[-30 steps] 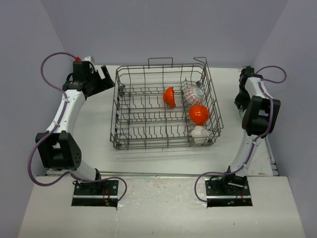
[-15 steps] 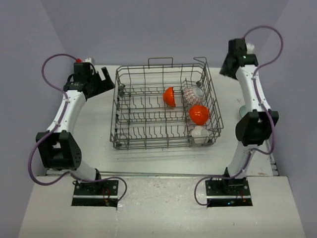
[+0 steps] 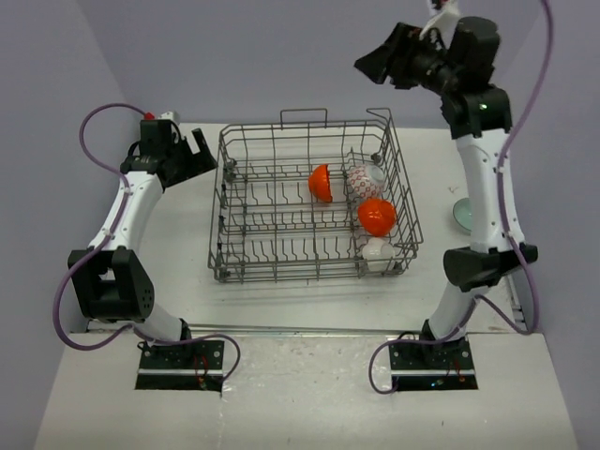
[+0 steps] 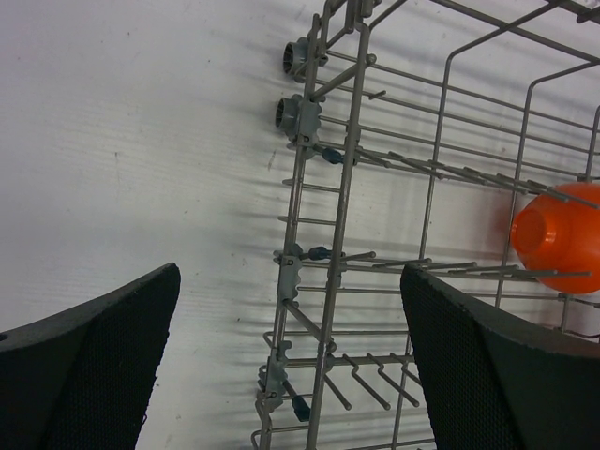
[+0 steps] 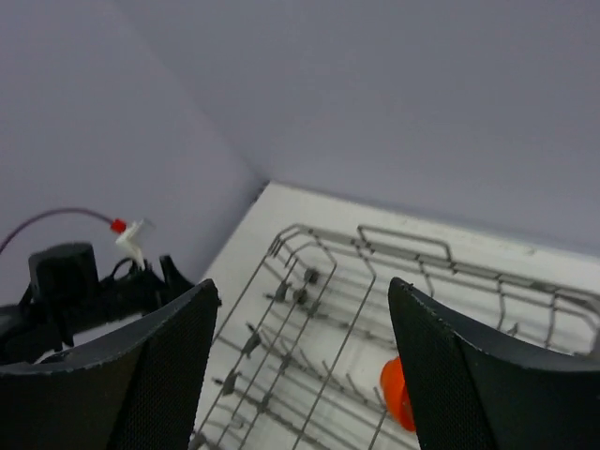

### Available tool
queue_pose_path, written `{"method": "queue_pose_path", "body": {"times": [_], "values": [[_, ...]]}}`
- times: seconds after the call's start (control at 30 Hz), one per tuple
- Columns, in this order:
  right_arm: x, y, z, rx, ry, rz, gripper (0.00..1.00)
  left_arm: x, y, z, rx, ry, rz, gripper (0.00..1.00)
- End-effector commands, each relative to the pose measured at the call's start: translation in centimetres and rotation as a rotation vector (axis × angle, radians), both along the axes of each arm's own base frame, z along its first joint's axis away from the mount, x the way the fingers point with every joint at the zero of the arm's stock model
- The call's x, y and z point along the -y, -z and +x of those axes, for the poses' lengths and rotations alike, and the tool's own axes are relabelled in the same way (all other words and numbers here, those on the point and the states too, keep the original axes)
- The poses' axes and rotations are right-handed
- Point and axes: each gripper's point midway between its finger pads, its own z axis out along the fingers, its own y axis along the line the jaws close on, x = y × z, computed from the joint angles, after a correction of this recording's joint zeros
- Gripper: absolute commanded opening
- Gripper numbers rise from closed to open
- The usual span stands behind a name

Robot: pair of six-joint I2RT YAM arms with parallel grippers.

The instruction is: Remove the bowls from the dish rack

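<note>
Grey metal wire dish rack (image 3: 272, 234) holds four bowls; you're gripping nothing.
Your left gripper (image 3: 200, 150) hangs wide open just beside the rack's far-left corner, and your right gripper (image 3: 373, 58) hovers high above its far-right corner, jaws spread and empty. Along the rack's right side sit a plain orange bowl (image 3: 321, 183), a white red-patterned bowl (image 3: 366, 178), a second orange bowl (image 3: 377, 217) and a plain white bowl (image 3: 378, 251). A pale teal bowl (image 3: 462, 215) sits right of the rack.
</note>
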Motion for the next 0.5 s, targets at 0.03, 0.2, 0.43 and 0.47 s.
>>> {"method": "queue_pose_path", "body": {"times": [0.03, 0.2, 0.43, 0.47], "values": [[-6.5, 15.1, 2.8, -0.435, -0.281, 0.052, 0.71, -0.1, -1.3, -0.3, 0.047, 0.004, 0.020, 1.00], [-7.3, 21.9, 4.0, -0.618, -0.274, 0.033, 0.71, -0.2, -0.8, -0.8, 0.037, -0.010, 0.017, 1.00], [-8.5, 29.9, 3.5, -0.784, -0.251, -0.056, 0.70, -0.2, -0.4, -1.1, 0.031, -0.019, 0.015, 1.00], [-8.6, 30.8, 3.2, -0.805, -0.249, -0.066, 0.70, -0.2, -0.4, -1.1, 0.031, -0.019, 0.015, 1.00]]}}
